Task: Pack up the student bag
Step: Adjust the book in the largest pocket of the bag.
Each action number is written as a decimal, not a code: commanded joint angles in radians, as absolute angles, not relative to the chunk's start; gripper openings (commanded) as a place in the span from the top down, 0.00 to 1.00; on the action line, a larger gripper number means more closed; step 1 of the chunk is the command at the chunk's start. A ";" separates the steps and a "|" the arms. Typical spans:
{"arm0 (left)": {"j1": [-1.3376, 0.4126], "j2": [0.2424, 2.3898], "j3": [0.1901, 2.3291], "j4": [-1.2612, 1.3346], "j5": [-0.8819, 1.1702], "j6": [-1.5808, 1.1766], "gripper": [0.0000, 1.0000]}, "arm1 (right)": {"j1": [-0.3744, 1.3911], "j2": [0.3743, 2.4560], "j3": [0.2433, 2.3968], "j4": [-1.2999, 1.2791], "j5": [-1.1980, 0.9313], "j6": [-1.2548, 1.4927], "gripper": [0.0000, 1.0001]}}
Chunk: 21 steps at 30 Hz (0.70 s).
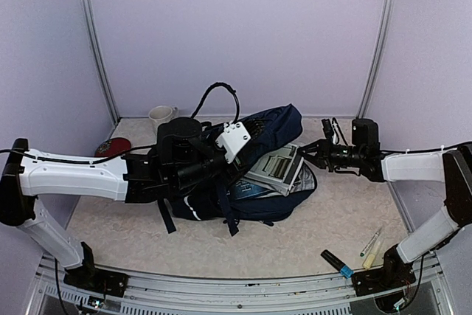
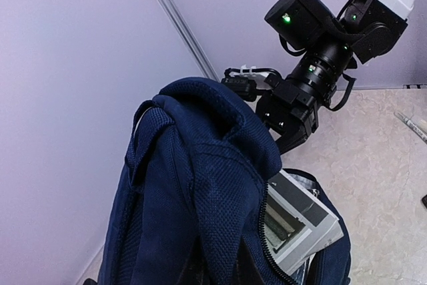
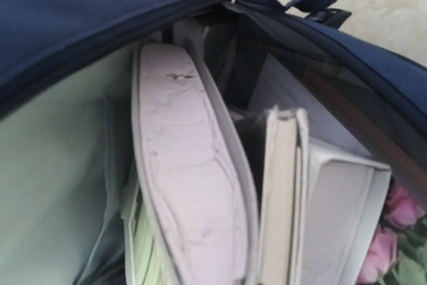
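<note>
At three o'clock of the backpack [image 1: 276,123], the right gripper [image 1: 308,155], jaws parted, should push the books [image 1: 276,167] deeper; the left gripper [image 1: 221,158] is grasping the backpack.

We see the student bag [image 1: 258,204] in the middle of the table [image 1: 332,219], books [image 1: 279,167] inside its open mouth on the right; a mug [image 1: 161,116] stands behind it, left, and markers [image 1: 335,262] lie at the front right.

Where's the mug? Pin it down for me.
In the top view, the mug stands in the far-left corner of the table, just behind the red object and left of the bag.
</note>
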State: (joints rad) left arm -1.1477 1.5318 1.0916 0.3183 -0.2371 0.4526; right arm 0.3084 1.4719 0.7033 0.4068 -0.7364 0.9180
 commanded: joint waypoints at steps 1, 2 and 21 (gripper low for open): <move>-1.129 1.420 1.095 0.455 -0.150 0.442 1.00 | 0.318 1.377 0.740 0.287 -0.761 0.853 0.92; -1.120 1.409 1.088 0.456 -0.148 0.433 1.00 | 0.318 1.358 0.742 0.258 -0.769 0.841 0.92; -1.216 1.421 1.148 0.503 -0.069 0.581 1.00 | 0.323 1.458 0.833 0.126 -0.748 0.926 1.00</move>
State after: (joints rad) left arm -1.1450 1.4193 1.0370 0.2684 -0.1574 0.5056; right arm 0.3134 1.4082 0.8555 -0.0521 -0.8364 0.7734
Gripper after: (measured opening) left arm 0.054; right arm 0.114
